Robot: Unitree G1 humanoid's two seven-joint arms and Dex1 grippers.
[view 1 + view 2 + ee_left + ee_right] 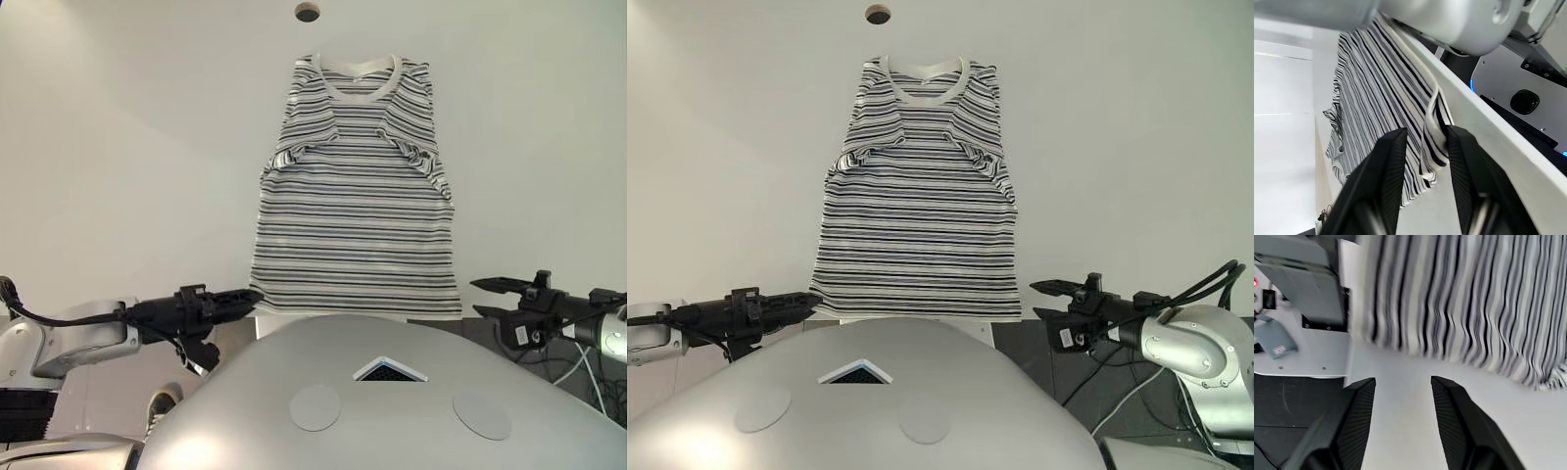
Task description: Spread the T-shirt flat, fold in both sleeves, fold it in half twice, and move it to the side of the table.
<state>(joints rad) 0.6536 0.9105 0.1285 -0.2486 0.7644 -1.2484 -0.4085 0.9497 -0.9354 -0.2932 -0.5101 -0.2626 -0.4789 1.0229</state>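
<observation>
— How far along is the robot?
— The T-shirt (355,215) lies flat on the table (127,147) with both sleeves tucked in. Both halvings and the move aside look still to do.
— And the jaws?
— The left gripper (1425,139) straddles the near hem corner, jaws apart. The right gripper (480,298) gapes empty beside the other corner.

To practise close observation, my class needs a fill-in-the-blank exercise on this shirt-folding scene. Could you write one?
1. The T-shirt is patterned with ____.
2. Its collar points ____ from the robot.
3. The left gripper straddles the T-shirt's bottom ____.
4. The right gripper is ____ and holds nothing.
Missing words: stripes; away; hem; open.
</observation>
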